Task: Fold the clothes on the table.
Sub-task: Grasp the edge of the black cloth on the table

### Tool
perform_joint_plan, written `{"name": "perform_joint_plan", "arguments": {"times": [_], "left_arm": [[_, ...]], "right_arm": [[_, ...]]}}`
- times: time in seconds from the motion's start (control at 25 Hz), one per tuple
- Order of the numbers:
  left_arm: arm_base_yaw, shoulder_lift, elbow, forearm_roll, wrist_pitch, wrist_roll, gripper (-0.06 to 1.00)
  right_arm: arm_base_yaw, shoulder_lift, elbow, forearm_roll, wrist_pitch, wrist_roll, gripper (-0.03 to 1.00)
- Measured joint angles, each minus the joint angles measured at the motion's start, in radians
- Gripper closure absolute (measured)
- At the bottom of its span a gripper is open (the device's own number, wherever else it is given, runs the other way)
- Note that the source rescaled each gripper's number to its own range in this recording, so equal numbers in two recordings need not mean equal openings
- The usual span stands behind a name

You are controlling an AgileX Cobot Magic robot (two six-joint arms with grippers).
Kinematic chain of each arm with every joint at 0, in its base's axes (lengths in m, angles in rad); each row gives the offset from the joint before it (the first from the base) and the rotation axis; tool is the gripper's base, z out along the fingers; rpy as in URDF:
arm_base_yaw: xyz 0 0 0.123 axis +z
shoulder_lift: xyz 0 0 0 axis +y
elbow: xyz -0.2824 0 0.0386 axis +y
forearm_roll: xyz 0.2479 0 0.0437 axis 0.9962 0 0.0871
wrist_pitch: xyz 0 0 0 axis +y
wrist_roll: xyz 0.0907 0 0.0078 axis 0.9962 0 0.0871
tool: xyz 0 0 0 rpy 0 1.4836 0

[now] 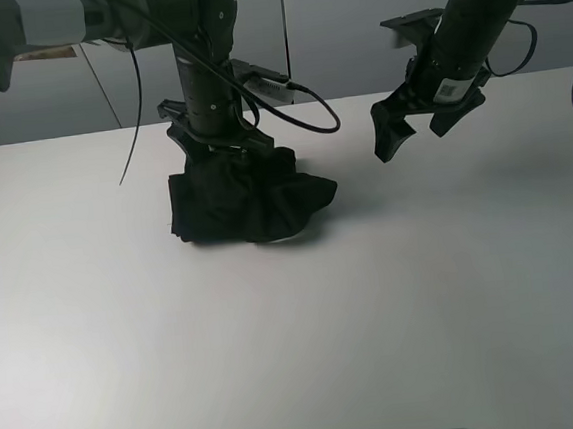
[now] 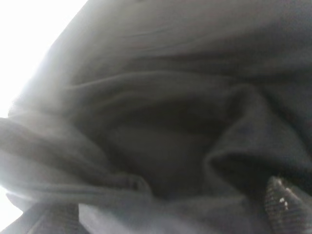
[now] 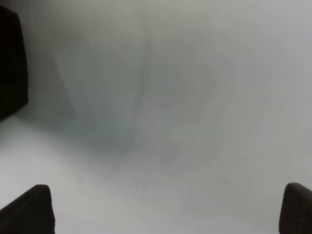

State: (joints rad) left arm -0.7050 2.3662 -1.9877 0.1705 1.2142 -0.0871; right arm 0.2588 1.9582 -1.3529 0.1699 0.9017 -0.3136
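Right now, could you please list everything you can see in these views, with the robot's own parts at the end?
T-shirt: one, black, crumpled in a heap on the table, left of centre, under the left gripper.
Table: one, white, fills most of the overhead view.
Cable: one, black, looping off the left arm.
Left gripper: one, black, pressed down into the heap, jaws open.
Right gripper: one, black, open, above bare table, right of the shirt.
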Motion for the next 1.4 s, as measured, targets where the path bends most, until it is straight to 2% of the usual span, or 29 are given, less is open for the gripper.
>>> {"name": "perform_joint_plan", "arguments": {"times": [0.12,0.32,0.44,0.64,1.0,1.4], "left_arm": [[0.045,-0.01,0.0,0.0,0.0,0.004,-0.04],[0.086,-0.018,0.0,-0.036,0.0,0.025,-0.04],[0.087,-0.03,0.0,-0.06,0.0,0.039,-0.04],[0.102,-0.06,0.0,-0.064,0.002,0.043,-0.04],[0.135,-0.06,0.0,-0.076,0.002,0.055,-0.04],[0.184,-0.06,0.0,-0.069,0.003,0.072,-0.04]], "right_arm": [[0.0,0.0,0.002,0.033,0.018,-0.064,-0.03],[0.0,0.0,0.002,0.222,0.04,-0.24,-0.03],[0.022,0.0,0.002,0.281,0.04,-0.331,-0.03],[0.117,0.0,0.002,0.291,0.033,-0.427,-0.03],[0.271,0.0,0.002,0.293,-0.126,-0.548,-0.03],[0.348,0.051,0.015,0.259,-0.258,-0.622,-0.03]]}}
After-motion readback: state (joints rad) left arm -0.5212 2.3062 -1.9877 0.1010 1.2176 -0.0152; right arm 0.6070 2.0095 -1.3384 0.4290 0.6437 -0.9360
